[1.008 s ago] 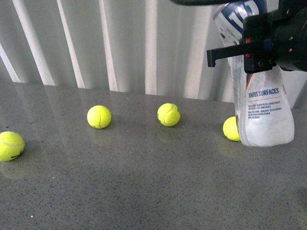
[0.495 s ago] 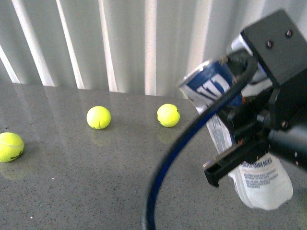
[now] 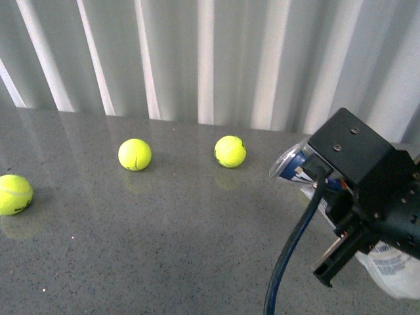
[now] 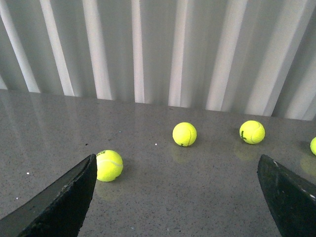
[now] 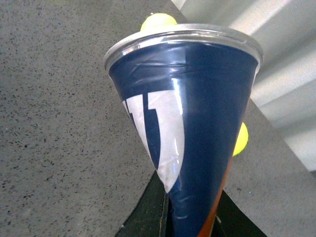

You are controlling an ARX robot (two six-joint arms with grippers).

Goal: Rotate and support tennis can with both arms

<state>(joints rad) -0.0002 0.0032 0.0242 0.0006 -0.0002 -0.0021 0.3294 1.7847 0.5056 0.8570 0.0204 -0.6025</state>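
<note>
The tennis can [image 3: 293,169] is at the right, tipped over almost level just above the grey table [image 3: 164,249]. Its metal rim points left and its clear end [image 3: 394,270] points to the near right. My right gripper [image 3: 348,252] is shut on the can's middle, and the black arm hides most of the label. In the right wrist view the navy label with the white "W" [image 5: 182,113] fills the frame, held between the jaws of the right gripper [image 5: 190,217]. My left gripper [image 4: 176,168] is open and empty over the table, away from the can.
Three yellow-green tennis balls [image 3: 134,155] [image 3: 230,151] [image 3: 13,195] lie on the table, left and centre. The left wrist view shows several balls [image 4: 108,165] [image 4: 184,134] [image 4: 252,132]. White ribbed panels [image 3: 197,59] stand behind the table. A black cable [image 3: 289,256] hangs from the right arm.
My right arm has come down and swung the can from upright and high to almost level and low, its rim now pointing left. The balls have not moved.
</note>
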